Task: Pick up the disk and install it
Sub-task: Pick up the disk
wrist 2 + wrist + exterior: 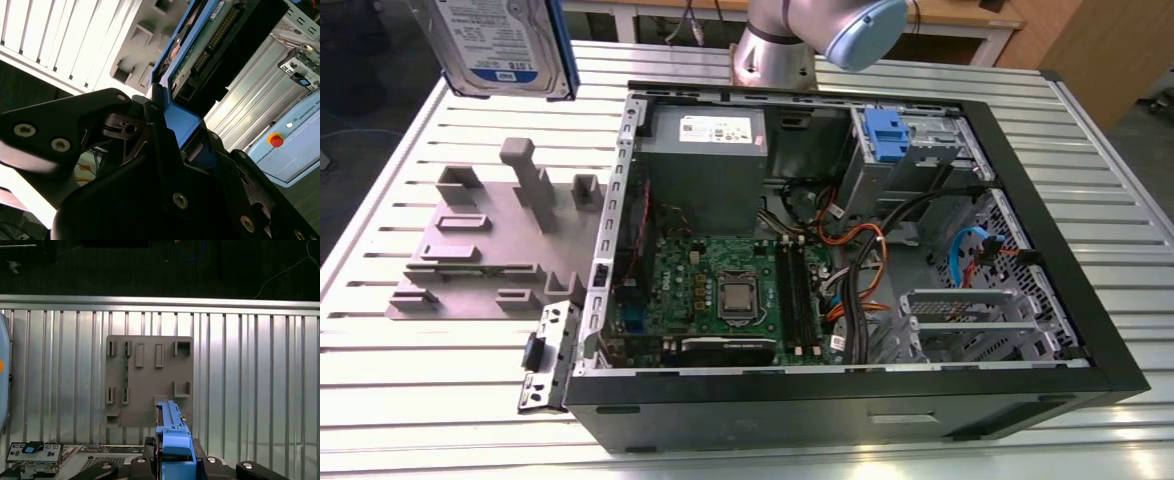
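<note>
The disk (496, 42) hangs high above the table at the exterior view's left, its white-and-blue label facing the camera. In the second wrist view my gripper (172, 136) is shut on the disk's blue side rail, and the disk's (201, 46) green board and connector edge stretch away from the black fingers (159, 131). Seen in the first wrist view, the blue rail of the disk (172, 432) sticks out from the gripper (175, 466), straight over the grey holder plate (145, 382), whose slots stand vacant but for one pair that holds a thin green memory stick.
An open computer case (1067, 250) lies on the slatted metal table (400, 380), with a motherboard, a grey power supply box (707, 150) and a blue plastic clip (887, 135) in the drive bay. The grey holder plate (487, 245) sits beside the case. The arm's base (774, 50) stands behind.
</note>
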Robot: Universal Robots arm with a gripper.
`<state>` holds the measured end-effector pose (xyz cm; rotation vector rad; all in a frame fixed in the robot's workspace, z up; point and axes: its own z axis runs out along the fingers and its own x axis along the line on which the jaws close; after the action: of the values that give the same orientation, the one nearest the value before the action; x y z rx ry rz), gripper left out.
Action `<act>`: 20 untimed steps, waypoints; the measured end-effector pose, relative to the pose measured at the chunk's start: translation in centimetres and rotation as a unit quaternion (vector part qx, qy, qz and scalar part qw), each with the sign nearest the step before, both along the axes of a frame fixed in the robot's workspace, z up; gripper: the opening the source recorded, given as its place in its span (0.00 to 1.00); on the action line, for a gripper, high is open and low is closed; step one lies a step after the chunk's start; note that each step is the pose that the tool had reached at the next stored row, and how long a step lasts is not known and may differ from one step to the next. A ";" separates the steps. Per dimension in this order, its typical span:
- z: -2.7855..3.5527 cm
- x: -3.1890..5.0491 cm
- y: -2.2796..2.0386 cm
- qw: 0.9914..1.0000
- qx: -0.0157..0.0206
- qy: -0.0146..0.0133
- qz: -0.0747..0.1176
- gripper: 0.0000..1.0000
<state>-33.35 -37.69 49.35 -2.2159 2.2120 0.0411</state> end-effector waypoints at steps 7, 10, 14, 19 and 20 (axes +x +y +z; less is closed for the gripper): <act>-0.06 0.01 -0.48 1.000 0.000 0.000 0.000 0.36; -0.06 0.01 -0.49 1.000 0.000 0.000 0.000 0.36; -0.06 0.30 -0.50 1.000 0.000 0.000 0.000 0.36; -0.05 1.58 -0.49 1.000 0.000 0.000 0.000 0.36; -0.06 1.80 -0.49 1.000 0.000 0.000 0.000 0.36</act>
<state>-31.54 -38.18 49.29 -2.2163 2.2123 0.0403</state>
